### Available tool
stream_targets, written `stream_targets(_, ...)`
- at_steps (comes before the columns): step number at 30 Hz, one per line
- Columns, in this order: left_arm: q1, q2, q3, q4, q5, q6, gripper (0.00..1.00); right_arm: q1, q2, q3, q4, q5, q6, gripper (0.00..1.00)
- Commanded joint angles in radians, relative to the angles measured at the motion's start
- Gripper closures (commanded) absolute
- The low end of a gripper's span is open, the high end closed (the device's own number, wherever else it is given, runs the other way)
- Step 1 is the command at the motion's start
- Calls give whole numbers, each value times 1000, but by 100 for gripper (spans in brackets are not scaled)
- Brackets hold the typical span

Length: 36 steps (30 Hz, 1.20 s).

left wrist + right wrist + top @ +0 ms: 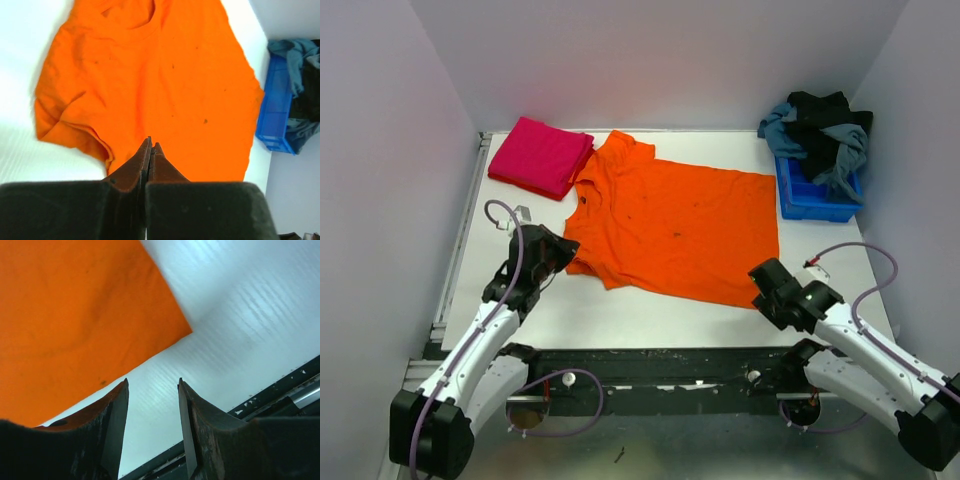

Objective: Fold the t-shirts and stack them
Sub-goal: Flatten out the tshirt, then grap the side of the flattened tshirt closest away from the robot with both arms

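Observation:
The orange t-shirt [675, 225] lies spread flat in the middle of the white table, collar toward the left. It fills the left wrist view [150, 75] and shows its near corner in the right wrist view [70, 320]. The magenta t-shirt [540, 155] lies folded to a rectangle at the back left. My left gripper [563, 262] is shut and empty at the shirt's near sleeve [151, 145]. My right gripper [760, 285] is open and empty over bare table just beside the shirt's near right corner [152, 382].
A blue bin [815, 195] with a heap of dark and grey-blue clothes [820, 135] stands at the back right; it also shows in the left wrist view [275, 107]. White walls close the sides. A black rail [660, 365] runs along the table's near edge.

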Motion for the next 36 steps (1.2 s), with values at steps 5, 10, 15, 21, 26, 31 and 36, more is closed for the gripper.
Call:
stream_targets(5, 5, 13, -93, 42, 60, 7, 90, -107, 40, -23, -20, -24, 23, 47)
stream_targets(10, 11, 124, -41, 39, 41, 20, 40, -146, 76, -10, 12, -40, -20, 47)
stream_targets(15, 60, 225, -41, 77, 60, -34, 41, -181, 42, -26, 23, -47, -32, 47)
stream_targets(21, 115, 288, -119, 193, 130, -153, 48, -192, -27, -35, 23, -39, -40, 47)
stream_targets(26, 114, 279, -150, 220, 112, -178, 45, -195, -33, -44, 26, -44, -41, 47)
stream_targets(31, 115, 312, -153, 265, 140, -195, 47, -196, -25, -47, 41, -56, -49, 47)
stream_targets(36, 115, 333, -160, 329, 178, -207, 81, -196, -32, -56, 43, -57, -46, 48)
